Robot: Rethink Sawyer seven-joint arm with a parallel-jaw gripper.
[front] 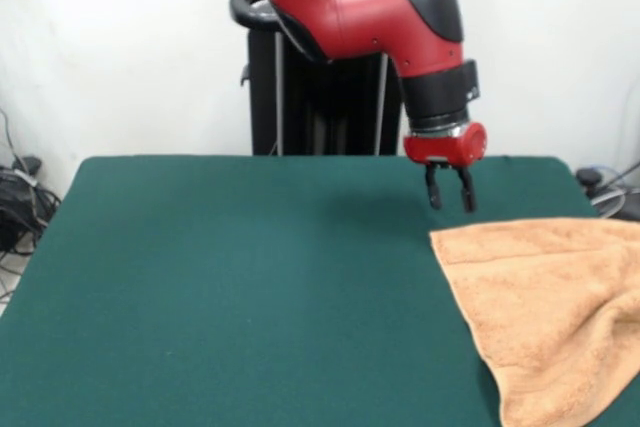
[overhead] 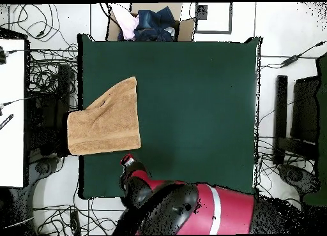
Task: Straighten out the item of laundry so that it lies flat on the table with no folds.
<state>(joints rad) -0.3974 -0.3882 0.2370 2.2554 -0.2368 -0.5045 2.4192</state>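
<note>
Currently claw hangs spread and empty above tabletop, close to towel. Towel lies at right edge, part overhanging, folded at right. Its far-left corner sits just below claw tips.

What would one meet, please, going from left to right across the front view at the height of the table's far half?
Cables on the floor → bare green table → the gripper, hanging above the table → the tan towel, which runs out past the picture's right edge.
</note>
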